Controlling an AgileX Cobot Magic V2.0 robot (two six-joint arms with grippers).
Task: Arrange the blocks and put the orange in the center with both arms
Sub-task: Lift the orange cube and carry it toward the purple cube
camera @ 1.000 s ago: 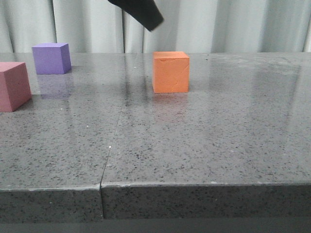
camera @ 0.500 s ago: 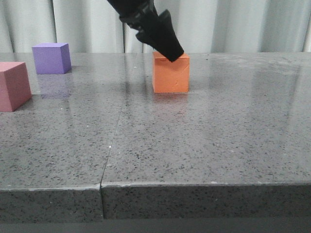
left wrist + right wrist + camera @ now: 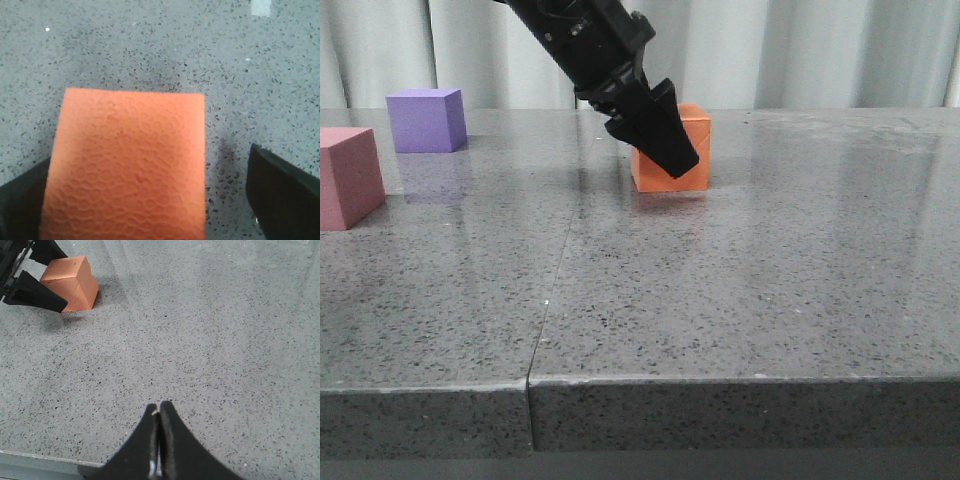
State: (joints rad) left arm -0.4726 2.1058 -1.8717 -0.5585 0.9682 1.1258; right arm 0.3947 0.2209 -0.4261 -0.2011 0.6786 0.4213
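A: From the front, the left gripper (image 3: 665, 150) slants down from the upper left and covers the near left part of the orange cube (image 3: 682, 170), which sits on the grey speckled stone tabletop (image 3: 740, 290) toward the back, right of the seam. Can you tell there whether it has hold?

B: Not from there; the fingers overlap the cube and hide the gap. The left wrist view settles more: the orange cube (image 3: 127, 165) lies between two spread black fingers (image 3: 282, 195), one close against its side, the other standing apart with bare stone between. So the jaws are wide and not closed on it.

A: And the other blocks?

B: Only the front view has them. The purple cube (image 3: 425, 120) stands far back on the left, the pink cube (image 3: 348, 177) nearer, cut by the left edge. Both are well apart from the orange one.

A: The right gripper?

B: It shows only in its own wrist view. The right gripper (image 3: 159, 440) has its fingertips pressed together, holding nothing, over bare stone near the table's front edge. That view also catches the orange cube (image 3: 72, 282) far off with the left gripper's fingers either side of it.
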